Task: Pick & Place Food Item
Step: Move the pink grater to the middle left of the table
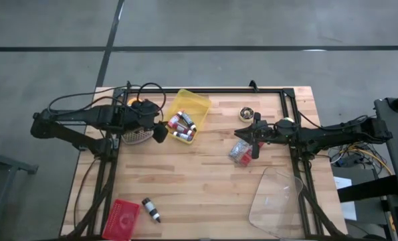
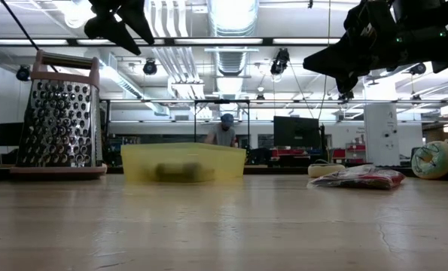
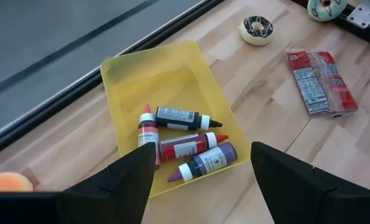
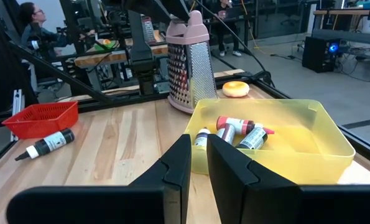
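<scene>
High view: left claw point(image 1: 160, 128) hangs just beside the yellow bin point(image 1: 186, 115), fingers spread wide, holding nothing; right claw point(image 1: 255, 137) sits above the red snack packet point(image 1: 239, 152), fingers nearly together, nothing seen between them. The left wrist view shows the bin's contents clearly: four small colour bottles point(image 3: 183, 142) lying in one end, plus a chocolate donut point(image 3: 257, 30) on the surface well apart. Right wrist view adds the metal grater point(image 4: 188, 62) standing upright behind the bin, an orange donut point(image 4: 236, 89) beside it, a red basket point(image 4: 40, 118) and a black bottle point(image 4: 48, 144) lying near it. Low view shows the packet lying flat; bin contents there are blurred, probably the bottles.
</scene>
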You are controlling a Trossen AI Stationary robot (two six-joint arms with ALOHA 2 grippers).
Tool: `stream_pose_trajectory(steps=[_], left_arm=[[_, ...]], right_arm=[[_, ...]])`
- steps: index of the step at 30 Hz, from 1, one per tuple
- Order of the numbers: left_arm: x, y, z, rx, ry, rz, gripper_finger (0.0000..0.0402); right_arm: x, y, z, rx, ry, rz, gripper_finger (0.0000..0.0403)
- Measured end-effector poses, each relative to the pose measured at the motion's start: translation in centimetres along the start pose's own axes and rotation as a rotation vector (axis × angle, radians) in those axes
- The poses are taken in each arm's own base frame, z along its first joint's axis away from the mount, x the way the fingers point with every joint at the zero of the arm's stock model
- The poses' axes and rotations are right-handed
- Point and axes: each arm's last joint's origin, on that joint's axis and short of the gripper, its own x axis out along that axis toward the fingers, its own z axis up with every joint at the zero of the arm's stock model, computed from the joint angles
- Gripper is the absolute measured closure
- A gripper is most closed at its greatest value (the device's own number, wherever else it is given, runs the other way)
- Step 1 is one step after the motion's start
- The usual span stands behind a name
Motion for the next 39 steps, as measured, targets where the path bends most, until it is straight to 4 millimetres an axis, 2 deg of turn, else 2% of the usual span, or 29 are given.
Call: stream_pose_trajectory(steps=[5, 13, 20, 24, 31, 35, 39], left_arm=[[0.0, -0.1, 0.1, 0.062, -0.017, -0.002, 0.0131], [-0.1, 0.2, 0.1, 0.001, -0.028, 0.047, 0.0131], [-2.7, 1.9, 0.3, -0.018, 0.104, 0.157, 0.0131], [-4.3, 3.0, 0.4, -0.105, 0.134, 0.236, 0.0131], [-4.5, 3.1, -0.4, -0.161, 0.172, 0.271, 0.0132], [-5.2, 3.1, -0.4, -0.14, 0.052, 0.321, 0.0152], [-6.4, 4.8, -0.5, -0.283, 0.029, 0.363, 0.0185]], right_arm=[[0.0, 0.0, 0.0, 0.0, 0.0, 0.0, 0.0355], [0.0, 0.0, 0.0, 0.0, 0.0, 0.0, 0.0355], [0.0, 0.0, 0.0, 0.0, 0.0, 0.0, 0.0355], [0.0, 0.0, 0.0, 0.0, 0.0, 0.0, 0.0355], [0.0, 0.0, 0.0, 0.0, -0.001, 0.0, 0.0355], [0.0, 0.0, 0.0, 0.0, 0.0, 0.0, 0.0355], [0.0, 0.0, 0.0, 0.0, 0.0, 0.0, 0.0355]])
